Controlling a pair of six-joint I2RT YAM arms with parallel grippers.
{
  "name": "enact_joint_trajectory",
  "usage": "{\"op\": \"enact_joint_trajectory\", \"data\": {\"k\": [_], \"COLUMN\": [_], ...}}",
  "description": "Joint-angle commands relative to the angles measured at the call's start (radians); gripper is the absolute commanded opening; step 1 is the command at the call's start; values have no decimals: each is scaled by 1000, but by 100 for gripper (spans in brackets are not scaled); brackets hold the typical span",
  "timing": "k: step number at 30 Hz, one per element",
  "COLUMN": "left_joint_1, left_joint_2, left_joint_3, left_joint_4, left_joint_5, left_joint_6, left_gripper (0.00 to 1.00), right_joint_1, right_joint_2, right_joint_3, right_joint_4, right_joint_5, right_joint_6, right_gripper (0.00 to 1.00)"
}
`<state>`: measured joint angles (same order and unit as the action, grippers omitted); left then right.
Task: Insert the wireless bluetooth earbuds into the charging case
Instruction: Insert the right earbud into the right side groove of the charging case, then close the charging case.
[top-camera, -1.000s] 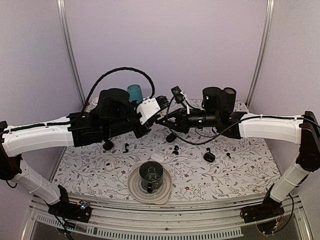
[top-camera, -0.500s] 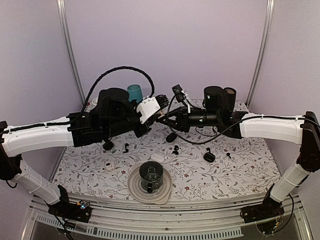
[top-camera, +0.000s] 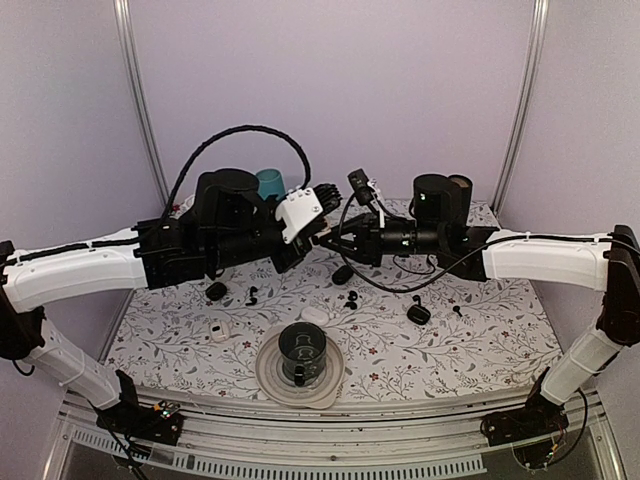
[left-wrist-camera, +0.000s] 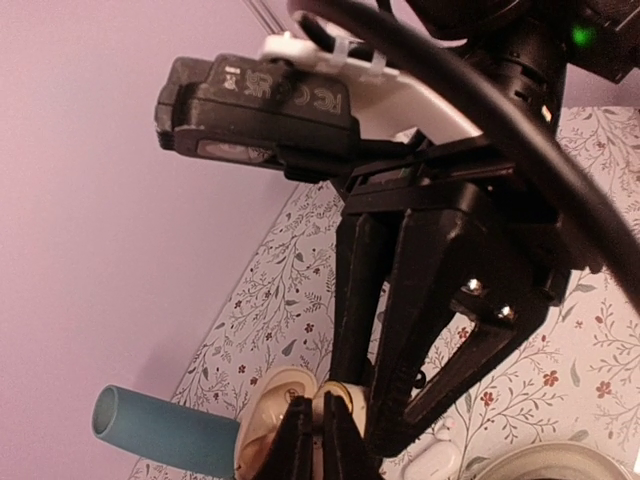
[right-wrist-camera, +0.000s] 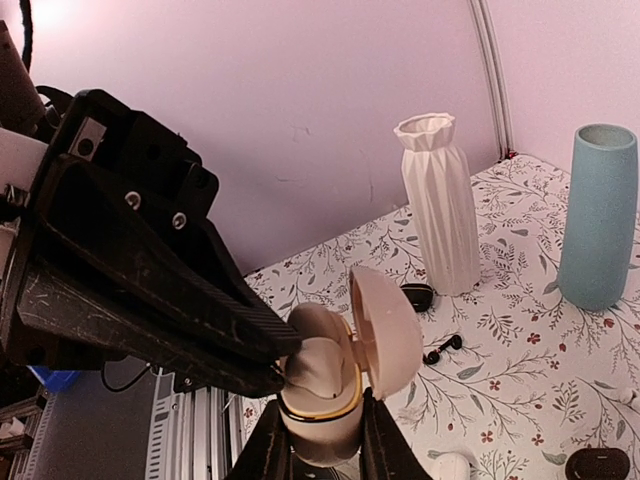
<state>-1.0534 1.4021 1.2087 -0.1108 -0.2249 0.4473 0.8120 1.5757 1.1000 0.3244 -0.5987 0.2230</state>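
My right gripper (right-wrist-camera: 318, 425) is shut on a cream charging case (right-wrist-camera: 330, 395) with a gold rim and holds it in mid-air, its lid (right-wrist-camera: 388, 330) open. Two cream rounded earbuds (right-wrist-camera: 325, 335) sit in its mouth. My left gripper (left-wrist-camera: 315, 440) is shut, tips at the case's opening (left-wrist-camera: 352, 402), with a pale sliver between them. The two grippers meet above the back of the table (top-camera: 325, 238). Tiny black earbuds lie on the table (top-camera: 350, 298) (top-camera: 252, 294) (right-wrist-camera: 443, 348), apart from both grippers.
Black pebble cases (top-camera: 216, 291) (top-camera: 342, 273) (top-camera: 418, 314) and a white case (top-camera: 314, 315) lie on the flowered table. A dark cup on a saucer (top-camera: 300, 350) stands near the front. A white vase (right-wrist-camera: 440, 200) and a blue vase (right-wrist-camera: 598, 215) stand at the back.
Both grippers, still joined at the case, have risen slightly. The right arm has shifted a little to the right.
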Motion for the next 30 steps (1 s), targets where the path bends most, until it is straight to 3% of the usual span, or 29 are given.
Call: {"op": "enact_joint_trajectory", "data": {"k": [1, 19, 30], "left_joint_1": [-3, 89, 218], "left_joint_2": [34, -84, -166], "left_joint_3": [27, 54, 0], "left_joint_4": [-63, -3, 38], "left_joint_5": [44, 101, 278], "left_joint_6": [-15, -207, -394], "left_gripper": [6, 14, 18], "right_joint_1": [12, 12, 12], "right_joint_2": [-49, -54, -63], "right_joint_3": [0, -10, -33], "right_joint_4": [92, 117, 168], "right_joint_5": [-19, 49, 69], "right_joint_6": [-15, -14, -16], "right_gripper": [5, 5, 4]}}
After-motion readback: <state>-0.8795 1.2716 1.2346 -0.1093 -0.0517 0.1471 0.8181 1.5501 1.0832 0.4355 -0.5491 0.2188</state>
